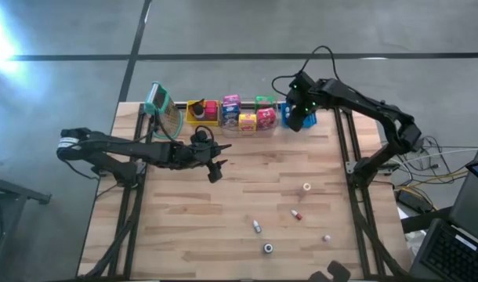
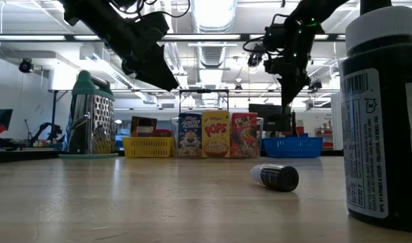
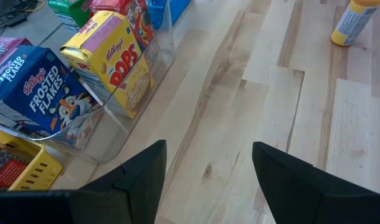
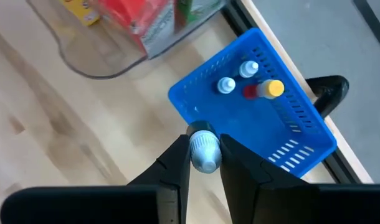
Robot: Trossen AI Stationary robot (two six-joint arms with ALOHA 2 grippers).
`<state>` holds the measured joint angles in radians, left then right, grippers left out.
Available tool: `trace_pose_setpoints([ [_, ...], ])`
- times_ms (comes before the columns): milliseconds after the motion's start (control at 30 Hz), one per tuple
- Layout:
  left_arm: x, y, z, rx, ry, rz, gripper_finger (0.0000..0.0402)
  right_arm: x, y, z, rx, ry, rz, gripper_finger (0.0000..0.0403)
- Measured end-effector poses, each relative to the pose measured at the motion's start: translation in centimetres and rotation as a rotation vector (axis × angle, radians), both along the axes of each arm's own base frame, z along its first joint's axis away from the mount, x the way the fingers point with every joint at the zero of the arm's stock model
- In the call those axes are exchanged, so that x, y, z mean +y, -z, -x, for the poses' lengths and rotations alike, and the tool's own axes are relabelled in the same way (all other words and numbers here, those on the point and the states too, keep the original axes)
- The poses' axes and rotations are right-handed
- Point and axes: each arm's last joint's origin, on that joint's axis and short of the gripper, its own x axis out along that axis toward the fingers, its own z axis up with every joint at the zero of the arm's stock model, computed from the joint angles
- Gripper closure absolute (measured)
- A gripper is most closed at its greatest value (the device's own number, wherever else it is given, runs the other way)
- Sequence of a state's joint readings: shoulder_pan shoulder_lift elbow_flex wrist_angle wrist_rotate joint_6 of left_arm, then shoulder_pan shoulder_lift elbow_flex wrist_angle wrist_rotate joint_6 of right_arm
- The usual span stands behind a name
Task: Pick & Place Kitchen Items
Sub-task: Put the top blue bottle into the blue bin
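Observation:
My right gripper hovers over the near rim of the blue bin at the table's far edge, shut on a small pale-capped bottle. Three tiny bottles lie in that bin. My left gripper is open above bare table near the clear bin; between its fingers there is only wood. Mini cereal boxes stand in the clear bin. Several small bottles and jars lie loose on the near right part of the table. My right gripper pinches the small bottle between its two fingers, whose tips close on either side of it just behind its pale rounded end. The fingers point down from above. The bottle is lifted clear, over the blue bin's near rim.
A yellow bin and a green-topped metal grater stand left of the clear bin along the far edge. A yellow-capped bottle stands on the wood ahead of my left gripper. A dark bottle lies on its side; another stands close to the low camera.

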<state>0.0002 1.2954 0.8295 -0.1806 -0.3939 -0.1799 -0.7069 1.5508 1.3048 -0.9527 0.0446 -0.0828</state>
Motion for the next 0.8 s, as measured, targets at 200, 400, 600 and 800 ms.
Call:
trace_pose_setpoints([
  [200, 0.0, 0.0, 0.0, 0.0, 0.0, 0.0, 0.0158, -0.9, 0.5, 0.2, 0.002, 0.03, -0.003, 0.0335],
  [400, 0.0, 0.0, 0.0, 0.0, 0.0, 0.0, 0.0158, -1.5, 1.4, -0.4, -0.001, 0.052, -0.013, 0.0338],
  [600, 0.0, 0.0, 0.0, 0.0, 0.0, 0.0, 0.0158, -2.4, 3.5, -1.4, 0.035, 0.047, -0.04, 0.0335],
  [800, 0.0, 0.0, 0.0, 0.0, 0.0, 0.0, 0.0158, -3.3, 5.5, -1.8, 0.084, 0.042, -0.069, 0.0336],
])
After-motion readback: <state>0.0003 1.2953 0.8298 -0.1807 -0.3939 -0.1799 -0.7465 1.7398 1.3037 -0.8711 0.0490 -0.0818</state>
